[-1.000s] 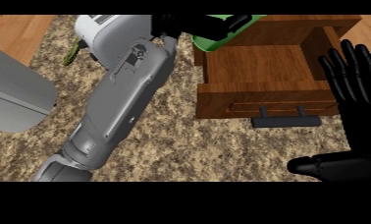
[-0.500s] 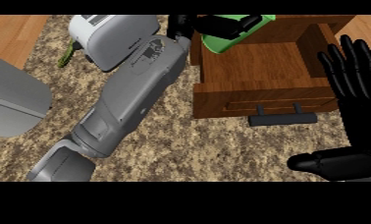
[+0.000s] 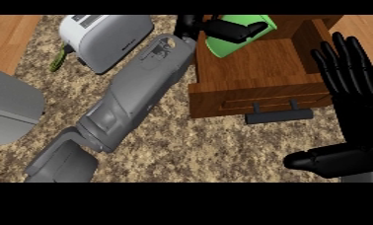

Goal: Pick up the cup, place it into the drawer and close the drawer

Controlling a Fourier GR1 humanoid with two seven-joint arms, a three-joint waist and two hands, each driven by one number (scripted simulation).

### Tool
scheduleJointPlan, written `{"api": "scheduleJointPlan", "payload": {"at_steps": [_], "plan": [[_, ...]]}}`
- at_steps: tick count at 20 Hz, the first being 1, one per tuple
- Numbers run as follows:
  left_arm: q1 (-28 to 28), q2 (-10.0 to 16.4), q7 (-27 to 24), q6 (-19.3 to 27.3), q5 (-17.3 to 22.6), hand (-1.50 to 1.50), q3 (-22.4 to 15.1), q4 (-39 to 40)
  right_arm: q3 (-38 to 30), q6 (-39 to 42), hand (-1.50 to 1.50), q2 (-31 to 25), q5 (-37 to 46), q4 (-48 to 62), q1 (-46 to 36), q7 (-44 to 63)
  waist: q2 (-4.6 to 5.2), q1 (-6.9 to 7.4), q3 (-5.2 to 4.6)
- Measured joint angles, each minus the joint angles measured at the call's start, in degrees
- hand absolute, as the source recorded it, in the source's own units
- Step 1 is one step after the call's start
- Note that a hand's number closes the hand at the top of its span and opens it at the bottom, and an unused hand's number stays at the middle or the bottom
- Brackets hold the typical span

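Carried farther right than a second ago, the green cup (image 3: pixel 227 49) hangs tilted over the open wooden drawer (image 3: pixel 255 73), near its back left corner. My left hand (image 3: pixel 237 29) has its black fingers curled round the cup. My right hand (image 3: pixel 348 76) rests open, fingers straight, at the right edge beside the drawer. A white toaster (image 3: pixel 109 36) sits on the speckled counter (image 3: pixel 182 145), well to the left.

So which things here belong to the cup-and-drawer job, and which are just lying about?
Job: green cup; left hand curled round it; open drawer; its handle.
Lying about: toaster; small green thing beside it; grey object, left edge; right hand, resting open.
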Motion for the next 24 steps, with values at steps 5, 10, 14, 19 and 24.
{"api": "scheduleJointPlan", "payload": {"at_steps": [5, 10, 14, 19, 24], "plan": [[-0.69, -0.01, 0.96, 1.47, 0.74, -1.5, -5.08, 2.27, 1.4, -0.5, -1.5, 0.79, 0.68, -0.69, -0.27, 0.45, 0.12, -0.75, 0.01], [-0.78, 0.0, 1.7, 3.85, 2.03, -1.5, -8.9, 2.26, 2.05, 0.0, -1.5, 1.47, 0.33, -0.21, -0.25, -0.76, 0.3, -1.54, 0.03], [-0.98, 0.0, 0.96, 3.95, 4.93, -1.5, -9.18, 1.11, 1.91, 0.22, -1.5, 1.6, -1.08, -1.08, -0.29, -0.18, 0.32, -1.72, 0.01], [-0.84, -0.01, -3.28, 1.64, 8.84, -1.5, -7.4, -0.71, 0.51, 1.01, -1.5, 0.97, -4.4, -1.8, 0.08, 1.36, 0.09, -0.56, -0.03], [-0.24, -0.01, -6.11, -0.28, 12.37, -1.5, -5.07, -3.65, -1.03, 1.8, 1.5, -0.15, -7.8, -2.98, 0.38, 3.31, -0.45, 1.49, -0.05]]}}
